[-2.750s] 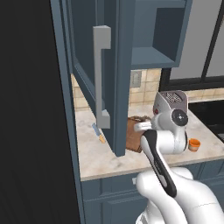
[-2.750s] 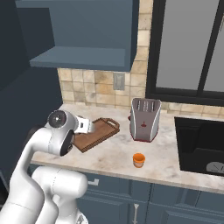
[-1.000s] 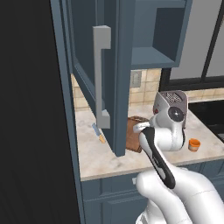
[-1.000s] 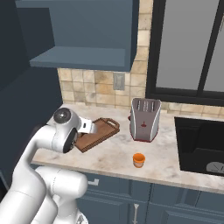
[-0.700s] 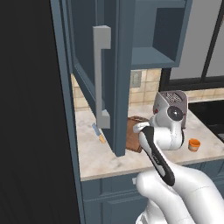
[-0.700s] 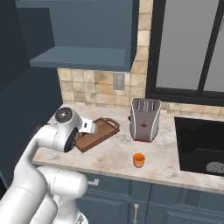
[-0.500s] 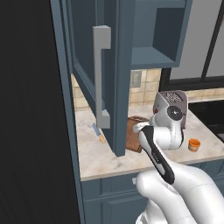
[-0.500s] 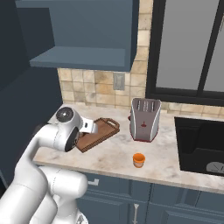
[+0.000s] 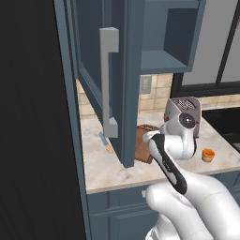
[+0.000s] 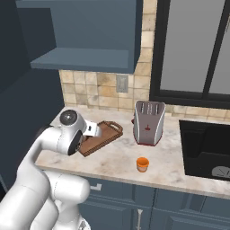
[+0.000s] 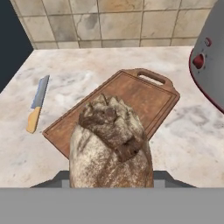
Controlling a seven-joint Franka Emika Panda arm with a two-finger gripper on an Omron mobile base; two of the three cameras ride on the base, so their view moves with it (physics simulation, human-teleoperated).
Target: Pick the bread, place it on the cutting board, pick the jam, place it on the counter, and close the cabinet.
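Observation:
The bread (image 11: 111, 148), a tan-brown crusty lump, sits close up in the hand view, with my gripper (image 10: 84, 144) shut on it; the loaf hides the fingertips. It hangs over the near corner of the cutting board (image 11: 135, 98), a dark-brown board with a handle loop lying on the counter (image 11: 87, 65). The board (image 10: 105, 134) lies left of the toaster. The jam (image 10: 143, 164), a small orange jar, stands on the counter near its front edge (image 9: 207, 154). The cabinet (image 9: 112, 89) has its door swung open towards me.
A silver toaster (image 10: 148, 122) stands right of the board, its side close by in the hand view (image 11: 210, 65). A knife with a yellow handle (image 11: 37, 104) lies left of the board. A dark sink (image 10: 206, 148) is at the far right. The tiled wall (image 11: 113, 19) is behind.
The arm has crept a little forward and right, carrying the bread over the cutting board. The jam, toaster and cabinet door have stayed put.

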